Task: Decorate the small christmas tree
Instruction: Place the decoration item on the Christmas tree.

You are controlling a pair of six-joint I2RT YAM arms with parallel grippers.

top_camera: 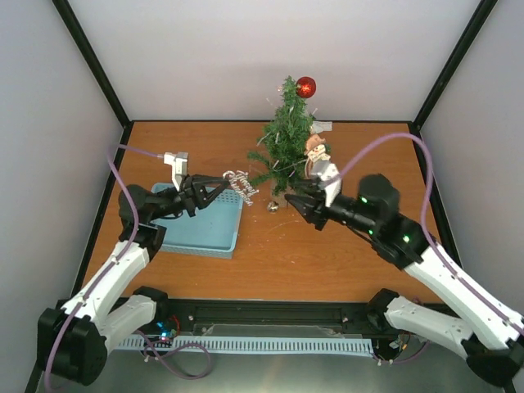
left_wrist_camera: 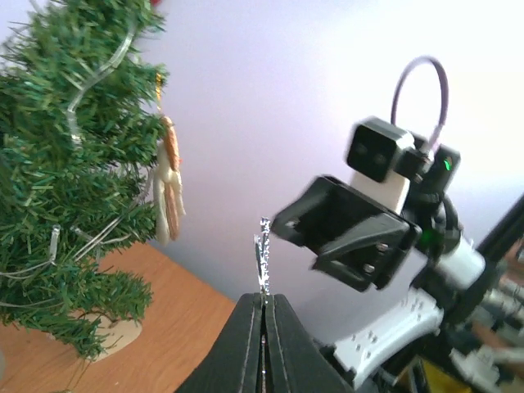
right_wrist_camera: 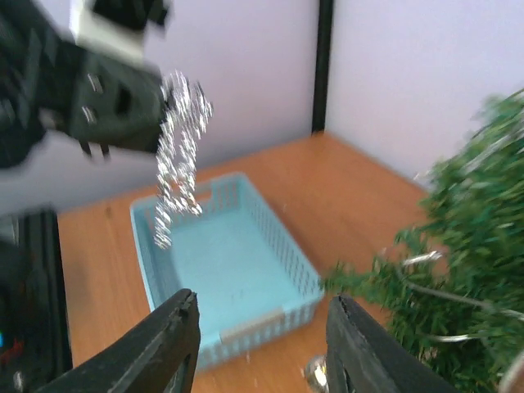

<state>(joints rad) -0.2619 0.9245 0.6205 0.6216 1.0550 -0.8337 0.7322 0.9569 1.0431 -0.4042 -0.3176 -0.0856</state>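
**Operator:** What do I have in hand?

**Spotter:** Nearest you, your left pincer [top_camera: 218, 187] is pressed together on the silver glitter ornament [top_camera: 241, 187]. It grips only one end, so the piece sticks out thin and edge-on over the right rim of the blue basket [top_camera: 196, 244]. Your right pincer [top_camera: 295, 201] stands apart with nothing in it, raised beside the tree's right-hand branches.

**Operator:** And the tree?

**Spotter:** Past a small bell [top_camera: 273, 207] lying on the counter [top_camera: 327, 246], the small christmas tree [top_camera: 286, 135] stands upright at the far middle, well clear of the back wall. It already carries a little figure [top_camera: 316, 149] on its right side and a red ball [top_camera: 305, 87] near the top.

**Operator:** What can go wrong?

**Spotter:** First, the grip: with so little of the ornament pinched, it could twist or slip if a branch drags on it. I can't make out a hanging loop, so you may have to wedge it among the needles. Second, the tree looks light on its small base — push in hard and you may tip it or shake the figure loose. Third, your two pincers are near each other in front of it, so a careless reach could bump them together or sweep the bell away.
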